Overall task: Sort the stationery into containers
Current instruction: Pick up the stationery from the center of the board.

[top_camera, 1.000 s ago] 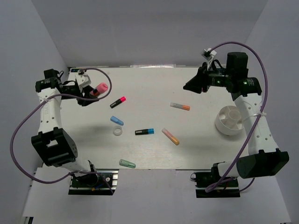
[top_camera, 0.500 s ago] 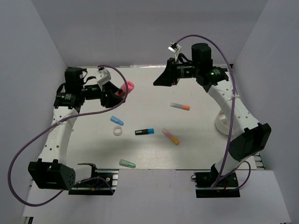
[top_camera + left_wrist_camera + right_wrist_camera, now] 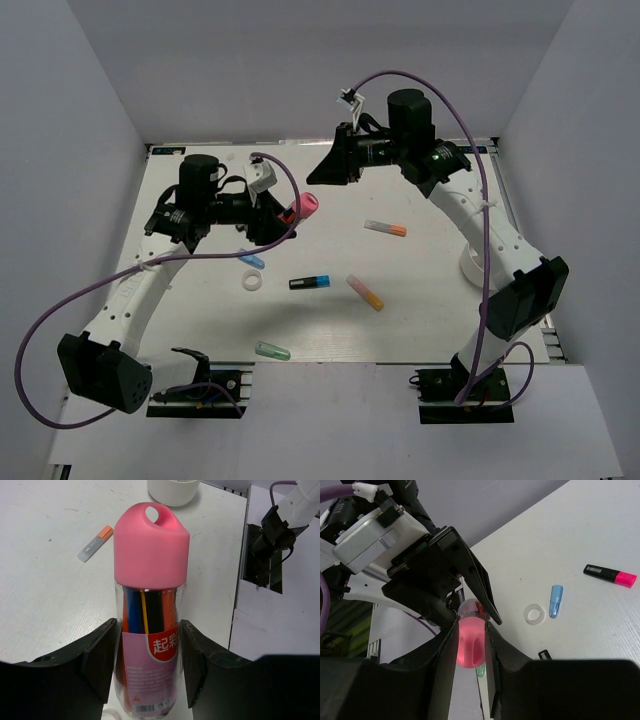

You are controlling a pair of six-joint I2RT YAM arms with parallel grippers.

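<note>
My left gripper [image 3: 284, 214] [image 3: 148, 626] is shut on a clear bottle with a pink cap [image 3: 150, 545], full of coloured pens, held tilted above the table [image 3: 306, 206]. My right gripper [image 3: 318, 176] [image 3: 470, 626] is open just behind it; in the right wrist view the pink cap [image 3: 470, 647] shows between its fingers, and contact is unclear. On the table lie a blue piece [image 3: 252, 260], a white ring [image 3: 251, 282], a black-blue marker [image 3: 310, 282], a pink-orange marker [image 3: 365, 292], a grey-orange marker [image 3: 385, 228] and a green piece [image 3: 272, 351]. A pink-black marker [image 3: 610, 574] shows only in the right wrist view.
The white round bowl [image 3: 468, 266] stands at the table's right, mostly hidden behind the right arm; its rim shows in the left wrist view [image 3: 172, 489]. Purple cables loop off both arms. Grey walls close in the table's back and sides.
My left arm has carried the pink-capped bottle from the far left toward the table's middle. My right arm has swung left from over the table's back right to meet it.
</note>
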